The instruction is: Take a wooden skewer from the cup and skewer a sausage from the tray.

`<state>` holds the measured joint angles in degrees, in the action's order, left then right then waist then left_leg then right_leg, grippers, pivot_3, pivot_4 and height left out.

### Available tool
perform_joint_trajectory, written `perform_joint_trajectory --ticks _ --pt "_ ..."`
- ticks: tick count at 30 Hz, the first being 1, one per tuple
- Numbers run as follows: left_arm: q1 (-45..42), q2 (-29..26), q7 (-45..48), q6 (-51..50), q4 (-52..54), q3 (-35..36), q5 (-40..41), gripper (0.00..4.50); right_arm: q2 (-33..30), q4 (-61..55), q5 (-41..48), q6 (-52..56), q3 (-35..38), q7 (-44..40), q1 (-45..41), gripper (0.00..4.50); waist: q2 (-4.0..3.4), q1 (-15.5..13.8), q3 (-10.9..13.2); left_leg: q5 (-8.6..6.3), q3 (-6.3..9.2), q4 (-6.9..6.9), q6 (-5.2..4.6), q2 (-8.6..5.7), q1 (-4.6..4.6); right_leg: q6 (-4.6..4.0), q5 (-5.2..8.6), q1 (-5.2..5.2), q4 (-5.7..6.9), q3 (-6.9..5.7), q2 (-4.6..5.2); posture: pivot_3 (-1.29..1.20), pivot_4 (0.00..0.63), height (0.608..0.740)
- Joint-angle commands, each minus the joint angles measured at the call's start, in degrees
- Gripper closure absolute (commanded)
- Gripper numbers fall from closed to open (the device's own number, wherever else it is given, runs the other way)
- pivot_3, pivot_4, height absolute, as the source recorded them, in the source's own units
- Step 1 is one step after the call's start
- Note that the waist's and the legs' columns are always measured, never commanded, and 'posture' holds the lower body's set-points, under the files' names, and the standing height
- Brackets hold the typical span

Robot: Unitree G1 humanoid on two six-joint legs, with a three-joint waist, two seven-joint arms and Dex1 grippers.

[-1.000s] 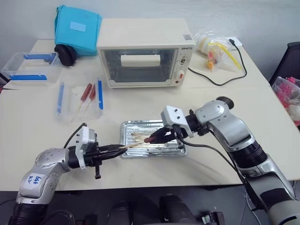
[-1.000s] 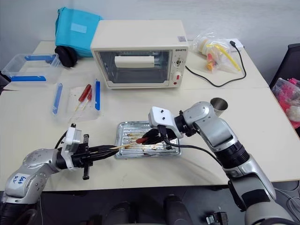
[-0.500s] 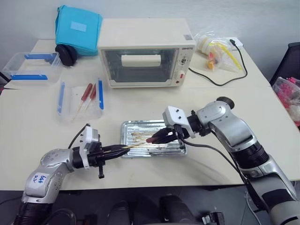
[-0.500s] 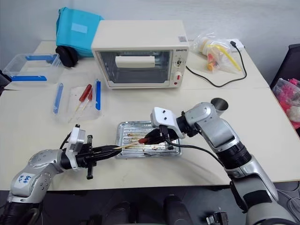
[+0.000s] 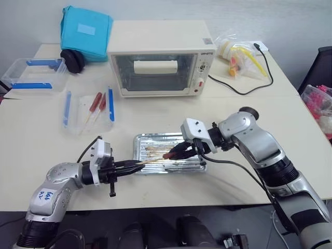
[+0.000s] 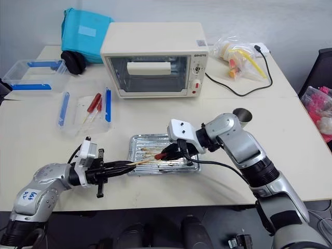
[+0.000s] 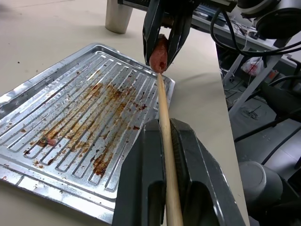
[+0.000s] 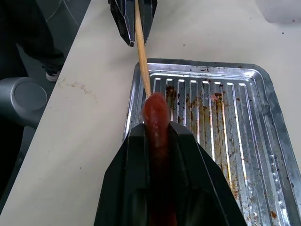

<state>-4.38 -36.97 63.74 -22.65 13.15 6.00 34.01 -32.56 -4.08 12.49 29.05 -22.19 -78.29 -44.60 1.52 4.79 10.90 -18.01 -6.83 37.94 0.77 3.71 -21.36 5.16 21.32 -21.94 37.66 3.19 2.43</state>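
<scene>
The left gripper (image 7: 165,155) was clamped on the wooden skewer (image 7: 164,141), which ran out forward between its two fingers. The right gripper (image 8: 157,136) was closed on the sausage (image 8: 155,115), whose rounded end stuck out just past the fingertips. Skewer tip met the sausage end face-on (in the left wrist view the stick touched the cut end; how deep it had entered could not be told). Both grippers faced each other over the tray (image 5: 150,140), the sausage held above the tray's middle-right part, clear of the ribbed, grease-stained floor.

Against the frame one second earlier: the left gripper sat nearer the tray's left edge, and less bare stick showed between its fingertips and the sausage. The left elbow had drawn in closer to the table edge. The right gripper and sausage kept about the same place over the tray; its grip was unchanged.

The cup (image 6: 241,114) stood behind the right arm's elbow, well apart from both grippers. The toaster oven (image 5: 162,59) sat far beyond the tray, unmoved, as did the open plastic box (image 5: 88,106) with two red stick sausages, beyond the left gripper.
</scene>
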Motion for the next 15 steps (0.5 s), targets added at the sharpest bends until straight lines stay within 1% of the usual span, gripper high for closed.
perform_joint_trajectory --ticks 1,6,15 --pt "-0.02 -0.43 0.67 -0.21 3.28 0.88 2.31 4.5 -0.41 -0.23 0.39 -1.04 0.31 -0.44 -0.15 4.05 0.0 -0.01 0.0 0.0 0.0 0.0 0.0 0.0 0.0 0.0 0.0 0.0 0.0 0.0 0.0 0.0 0.15 0.74" --pt "0.32 -0.78 0.61 -1.65 4.74 0.49 3.17 4.5 -0.12 0.96 0.02 -1.22 0.27 -0.25 -0.66 4.05 0.0 0.03 0.0 0.0 0.0 0.0 0.0 0.0 0.0 0.0 0.0 0.0 0.0 0.0 0.0 0.0 0.15 0.74" --pt "-0.95 0.5 -1.15 0.06 3.32 0.01 1.46 4.5 0.36 1.0 0.1 -1.04 0.23 -0.37 -0.8 4.05 0.0 -0.01 0.0 0.0 0.0 0.0 0.0 0.0 0.0 0.0 0.0 0.0 0.0 0.0 0.0 0.0 0.15 0.74"
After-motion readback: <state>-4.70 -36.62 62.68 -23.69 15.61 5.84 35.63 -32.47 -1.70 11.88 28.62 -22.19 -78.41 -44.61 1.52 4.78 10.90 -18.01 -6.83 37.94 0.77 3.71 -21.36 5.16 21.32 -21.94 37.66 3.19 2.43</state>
